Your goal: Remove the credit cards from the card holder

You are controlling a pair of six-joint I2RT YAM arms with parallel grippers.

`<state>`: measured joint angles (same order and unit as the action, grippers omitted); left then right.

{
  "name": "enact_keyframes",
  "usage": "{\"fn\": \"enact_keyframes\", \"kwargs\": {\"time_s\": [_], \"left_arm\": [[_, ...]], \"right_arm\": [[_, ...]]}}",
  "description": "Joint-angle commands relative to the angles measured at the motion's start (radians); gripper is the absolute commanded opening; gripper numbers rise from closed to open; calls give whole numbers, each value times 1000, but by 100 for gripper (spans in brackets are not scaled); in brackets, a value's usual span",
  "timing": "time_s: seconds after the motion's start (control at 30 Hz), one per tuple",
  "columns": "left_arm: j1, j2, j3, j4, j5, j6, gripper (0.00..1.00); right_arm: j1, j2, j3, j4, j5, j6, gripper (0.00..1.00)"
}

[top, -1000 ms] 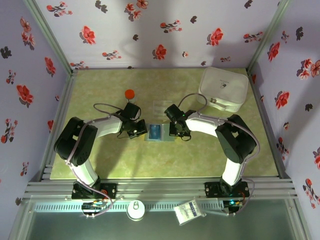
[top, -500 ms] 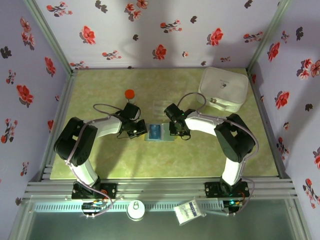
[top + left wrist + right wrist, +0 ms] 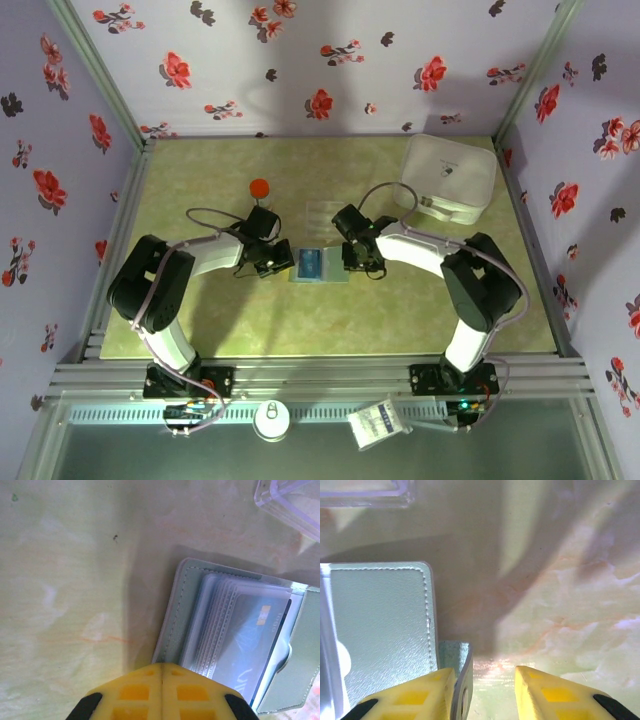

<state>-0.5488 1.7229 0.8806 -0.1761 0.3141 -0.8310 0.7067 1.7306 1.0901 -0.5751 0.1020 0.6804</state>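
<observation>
Left gripper (image 3: 161, 676) low centre of frame, yellow fingers pressed tight tog., no gap betw. them. Tips overlap the near-left edge of the card holder (image 3: 176, 615); can't tell if they're pinching it or just on top. Holder lies open on the table (image 3: 65, 605), pale grey-green w/ stitched border. Inside, a stack of clear sleeves (image 3: 212, 620), and a light blue card (image 3: 252, 640) shows thru them, gold chip on it. Flap (image 3: 305, 650) at far right. Clear box (image 3: 292, 502) corner top right, just apart from holder.

Pale lilac walls (image 3: 330, 60) with red and black flowers (image 3: 320, 102) enclose a green marbled table (image 3: 200, 170).
</observation>
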Motion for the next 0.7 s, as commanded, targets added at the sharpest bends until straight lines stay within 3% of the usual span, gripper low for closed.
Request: {"fn": "enact_keyframes", "kwargs": {"time_s": [0.0, 0.33, 0.67], "left_arm": [[-2, 5, -33, -51, -7, 1, 0], [-2, 3, -19, -63, -7, 6, 0], [-2, 15, -9, -69, -9, 6, 0]], "right_arm": [[-3, -46, 11, -46, 32, -4, 38], [-25, -74, 14, -77, 96, -8, 41], [-67, 3, -17, -51, 95, -30, 40]]}}
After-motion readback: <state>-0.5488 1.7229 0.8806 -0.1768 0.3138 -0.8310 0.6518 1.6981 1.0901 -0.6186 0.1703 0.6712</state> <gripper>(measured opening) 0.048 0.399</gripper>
